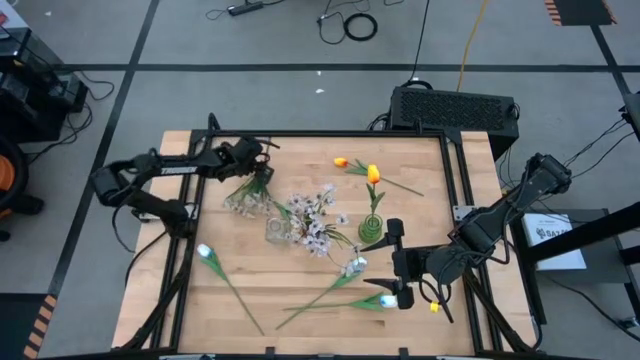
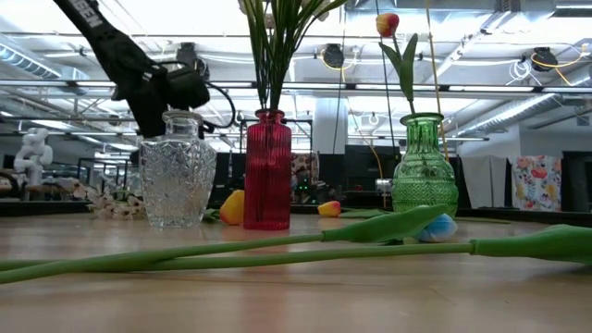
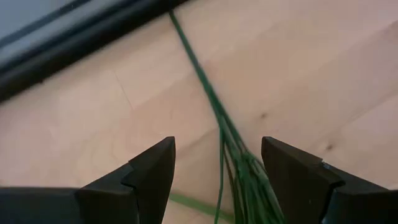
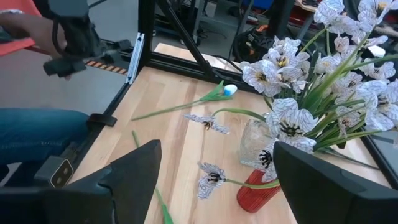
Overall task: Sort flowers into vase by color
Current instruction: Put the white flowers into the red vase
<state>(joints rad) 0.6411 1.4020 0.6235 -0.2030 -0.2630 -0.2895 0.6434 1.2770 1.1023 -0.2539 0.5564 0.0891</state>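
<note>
Left hand (image 3: 217, 180) stands apart around thin green stems (image 3: 239, 177) — light, springy, slippery; pinch them low, bunched.

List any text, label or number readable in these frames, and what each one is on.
White label on the box beside the table's right edge: there is print, too small to read.
White lettering on the dark arm in the low view: cut off and blurred, unreadable.
Nothing readable on the vases, flowers or table.
</note>
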